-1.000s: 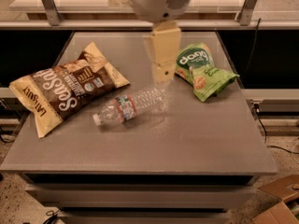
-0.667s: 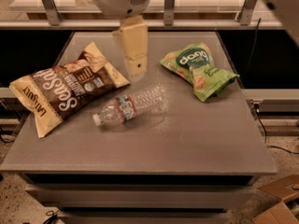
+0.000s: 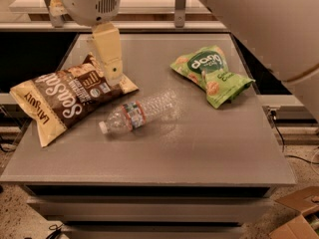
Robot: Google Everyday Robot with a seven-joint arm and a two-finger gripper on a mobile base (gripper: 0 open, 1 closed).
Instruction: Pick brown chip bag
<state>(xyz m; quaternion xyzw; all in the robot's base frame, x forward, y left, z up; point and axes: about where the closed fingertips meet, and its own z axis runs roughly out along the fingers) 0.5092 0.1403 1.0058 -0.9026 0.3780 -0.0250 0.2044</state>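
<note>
My gripper point(image 3: 113, 73) has swung left and now hangs over the right end of the brown chip bag point(image 3: 67, 99), which lies flat at the table's point(image 3: 209, 153) 9 o'clock. I cannot tell whether the gripper is open or closed. The bottle point(image 3: 139, 112) lies at the bag's 4 o'clock.

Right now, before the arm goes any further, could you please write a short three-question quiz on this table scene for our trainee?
1. True or false: the clear plastic water bottle stands upright on the grey table.
2. Which item is nearest the gripper? A) green snack bag B) brown chip bag C) water bottle
3. Fill in: in the camera view, the item farthest right on the table is the ____.
Key: 1 false, it lies on its side. 2 B, the gripper hangs over the bag's right end. 3 green snack bag.
</note>
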